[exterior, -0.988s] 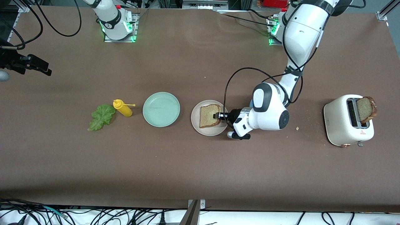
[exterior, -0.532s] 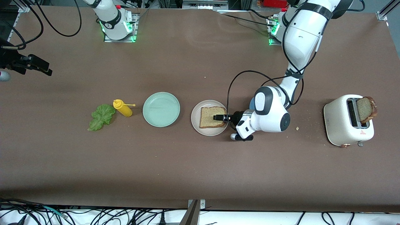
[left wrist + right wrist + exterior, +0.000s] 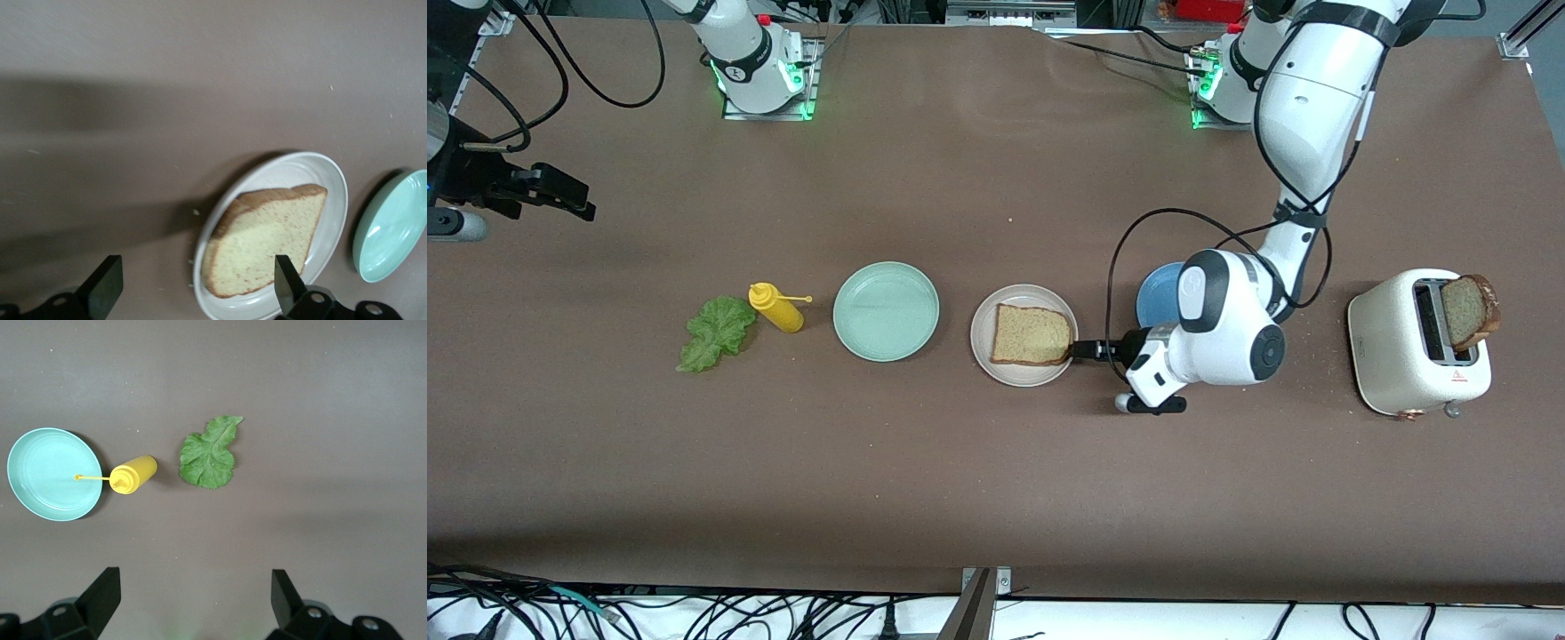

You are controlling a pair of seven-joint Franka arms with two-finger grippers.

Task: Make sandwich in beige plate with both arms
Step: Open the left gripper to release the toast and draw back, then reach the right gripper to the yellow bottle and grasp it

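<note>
One bread slice (image 3: 1032,335) lies flat on the beige plate (image 3: 985,356). Left gripper (image 3: 1083,349), jaws wide and empty, sits beside the plate rim. Right gripper (image 3: 193,600), wide and empty, hangs over the lettuce leaf (image 3: 715,332). Remaining: lettuce, then the toaster (image 3: 1414,347) slice (image 3: 1469,311)

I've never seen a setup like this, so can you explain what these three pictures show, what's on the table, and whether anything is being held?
Two white robot arms work at a brown table. One picture looks down from a high camera; the others come from cameras on each wrist. The left hand, open and empty, sits beside the beige plate, where one bread slice lies. The right hand waits open above the lettuce leaf. Also present: a yellow bottle, mint-green plate, blue plate, and a toaster holding another slice.
</note>
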